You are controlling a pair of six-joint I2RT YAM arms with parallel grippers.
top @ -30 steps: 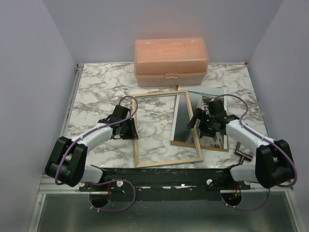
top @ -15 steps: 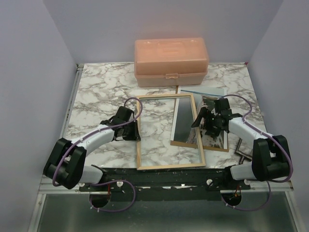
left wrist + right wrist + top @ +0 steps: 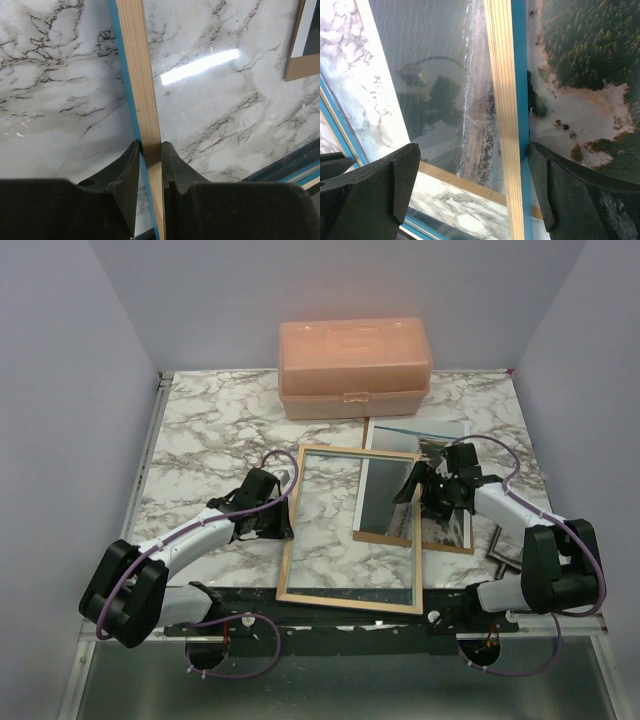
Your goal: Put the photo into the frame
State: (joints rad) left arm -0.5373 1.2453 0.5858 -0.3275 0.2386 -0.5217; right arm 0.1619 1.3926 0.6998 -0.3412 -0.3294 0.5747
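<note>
My left gripper is nearly closed, clamped on the left rail of the frame, 1 finger on each side of the wood strip, blue underside showing just left of it. The frame stretches away to the right of that gripper, and marble tabletop shows through the pane. My right gripper is wide open and holds nothing. The frame's right rail runs between its 2 fingers, far from the left one and right up against the right one; I can't tell if it touches. The photo lies directly under the right gripper, flat on a brown backing board, partly under the pane. A pink lidded box sits well beyond both grippers at the far tabletop edge.
</note>
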